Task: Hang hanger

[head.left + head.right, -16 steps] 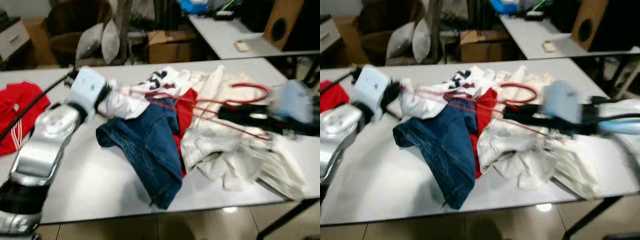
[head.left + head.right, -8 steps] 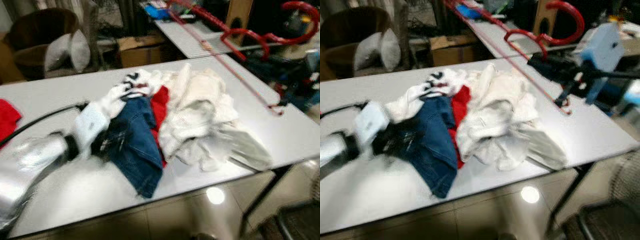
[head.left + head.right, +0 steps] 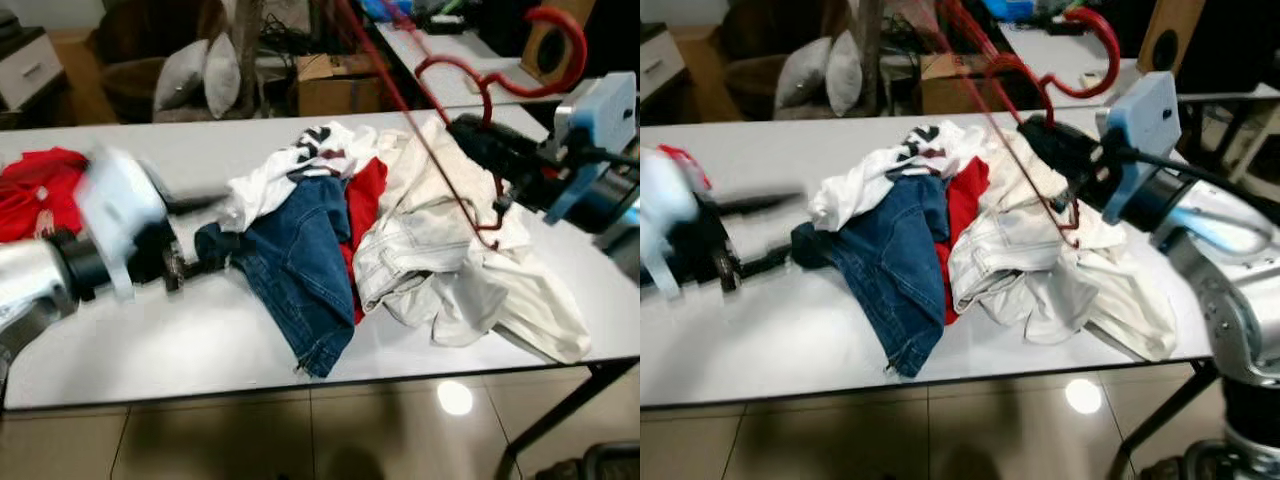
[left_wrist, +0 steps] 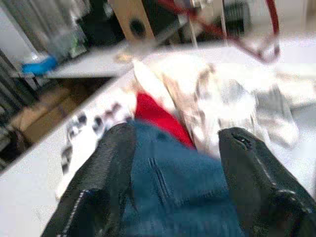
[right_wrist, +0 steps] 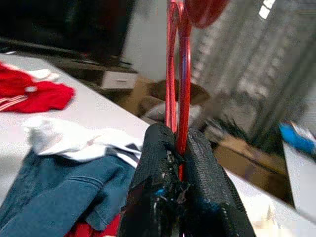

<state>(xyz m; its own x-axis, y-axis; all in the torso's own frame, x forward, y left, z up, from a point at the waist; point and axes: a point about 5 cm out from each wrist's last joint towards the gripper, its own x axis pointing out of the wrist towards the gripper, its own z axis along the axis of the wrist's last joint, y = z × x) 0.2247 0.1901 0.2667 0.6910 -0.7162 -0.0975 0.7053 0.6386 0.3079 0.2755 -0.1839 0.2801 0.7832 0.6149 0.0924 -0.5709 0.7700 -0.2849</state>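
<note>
The right gripper (image 5: 177,163) is pinching the thin red wire hanger (image 3: 470,130) above crumpled white clothes (image 3: 470,270), while the left gripper (image 4: 173,163) is gaping wide over folded denim jeans (image 3: 300,270).

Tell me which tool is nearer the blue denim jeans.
Left. The left tool sits open at the blue denim jeans; the right tool holds the red wire hanger above the white clothes.

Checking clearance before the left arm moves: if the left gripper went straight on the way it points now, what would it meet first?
Most likely the blue jeans: the left gripper points at them with fingers open. Depth is blurred.
</note>
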